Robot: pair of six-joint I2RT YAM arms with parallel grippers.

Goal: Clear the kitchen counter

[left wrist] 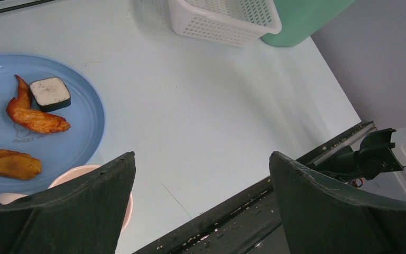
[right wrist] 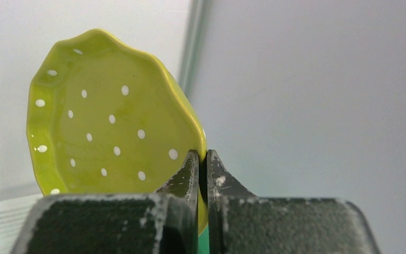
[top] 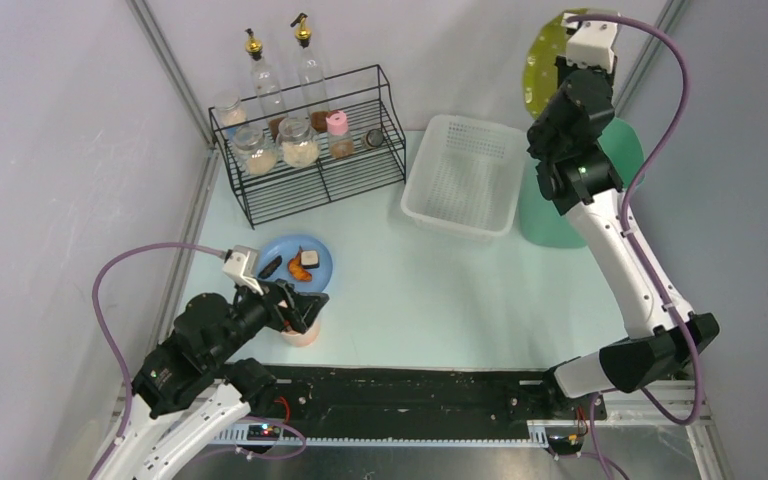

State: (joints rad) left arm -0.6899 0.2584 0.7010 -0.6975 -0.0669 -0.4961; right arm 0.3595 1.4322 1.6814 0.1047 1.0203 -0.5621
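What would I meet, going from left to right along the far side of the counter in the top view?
Black wire rack → white basket → yellow-green dotted plate.

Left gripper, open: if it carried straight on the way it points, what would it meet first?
Most likely the white basket or the green bin, across the counter: the left gripper aims nearly level towards that side. The pink cup sits close under one finger and might be brushed; depth is unclear.
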